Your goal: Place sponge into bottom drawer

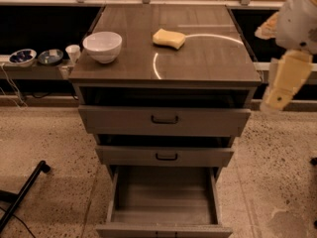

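Note:
The pale yellow sponge lies on the cabinet top, right of the middle toward the back. The bottom drawer is pulled wide open at the foot of the cabinet, and its plain box interior holds nothing. My gripper hangs in the air off the cabinet's right edge, well above the top, well right of the sponge and touching nothing. The white arm rises above it.
A white bowl stands on the cabinet top at the left. The two upper drawers with dark handles are slightly open. A low shelf at the left holds small dishes and a cup. A black bar lies on the floor at the lower left.

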Controlling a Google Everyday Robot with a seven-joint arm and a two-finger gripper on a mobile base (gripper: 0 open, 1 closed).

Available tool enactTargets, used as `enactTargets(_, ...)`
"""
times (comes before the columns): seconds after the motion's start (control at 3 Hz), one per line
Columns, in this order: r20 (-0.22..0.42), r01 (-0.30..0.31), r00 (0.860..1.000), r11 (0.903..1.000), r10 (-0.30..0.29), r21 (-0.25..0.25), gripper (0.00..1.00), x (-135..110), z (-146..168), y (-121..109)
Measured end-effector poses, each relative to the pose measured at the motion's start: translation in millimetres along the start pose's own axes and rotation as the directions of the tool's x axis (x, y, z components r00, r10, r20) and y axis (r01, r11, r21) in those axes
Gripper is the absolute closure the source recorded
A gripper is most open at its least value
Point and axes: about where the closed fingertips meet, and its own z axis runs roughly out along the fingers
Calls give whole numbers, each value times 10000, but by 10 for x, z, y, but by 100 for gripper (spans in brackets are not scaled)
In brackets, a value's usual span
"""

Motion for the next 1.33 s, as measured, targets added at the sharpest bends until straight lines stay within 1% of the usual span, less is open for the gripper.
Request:
enactTargets(0.33, 936, 78, 9956, 9996, -54, -253, 0, -371, 275, -556)
enactTargets(0.67, 2095, -78, 9777, 9994, 145, -329, 0, -854, 574, -1136)
enactTargets(1.0, 3425, -941, 9348, 9954, 946, -182, 0, -1191, 733, -1569)
enactTargets(1.33, 4506, -1913, 8780, 9813, 1613, 213, 0, -1476, 970, -1910)
